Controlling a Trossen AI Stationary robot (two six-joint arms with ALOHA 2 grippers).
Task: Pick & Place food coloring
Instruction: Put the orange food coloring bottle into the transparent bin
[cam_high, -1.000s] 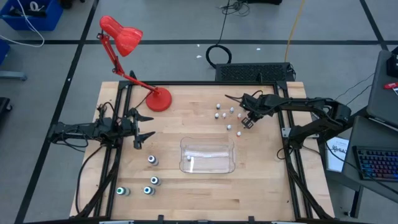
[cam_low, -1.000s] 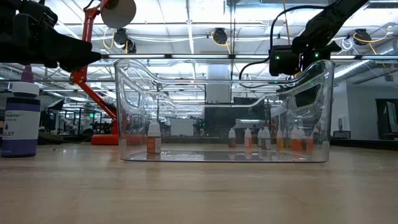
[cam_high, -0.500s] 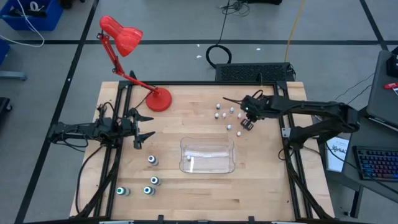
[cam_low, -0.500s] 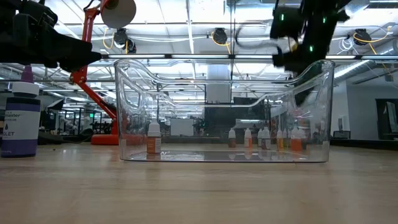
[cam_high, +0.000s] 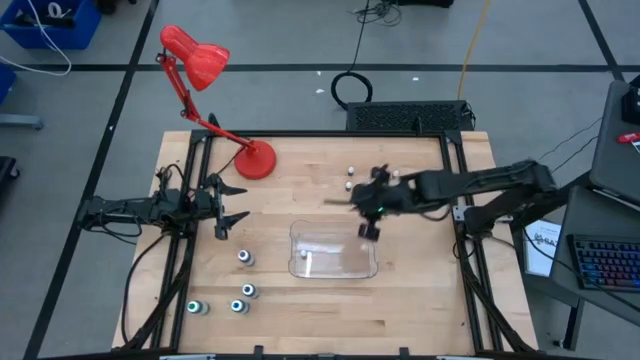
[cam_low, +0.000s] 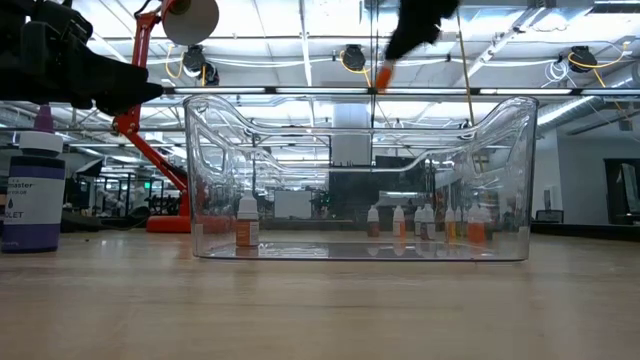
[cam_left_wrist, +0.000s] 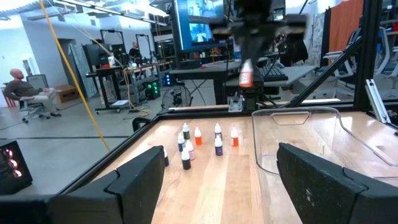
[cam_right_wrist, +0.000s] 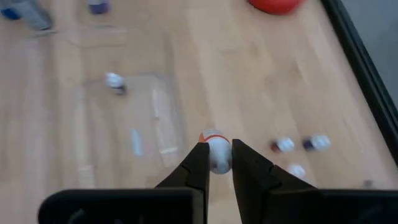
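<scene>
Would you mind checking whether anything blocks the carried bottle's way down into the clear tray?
Nothing visible does. The right claw holds the small bottle above the tray's open top, which holds only one bottle at its opposite end.

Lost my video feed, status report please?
Right tool shut on small white-capped food coloring bottle, above clear plastic tray rim. Left tool open, waiting at left edge. Nothing in the way.

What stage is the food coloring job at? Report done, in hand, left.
Done: one small white bottle stands inside the clear plastic tray.

In hand: the right gripper, shut on a small white-capped bottle, is over the tray's far right edge.

Left: small bottles beyond the tray and four larger teal-topped bottles near the open, waiting left gripper.
</scene>
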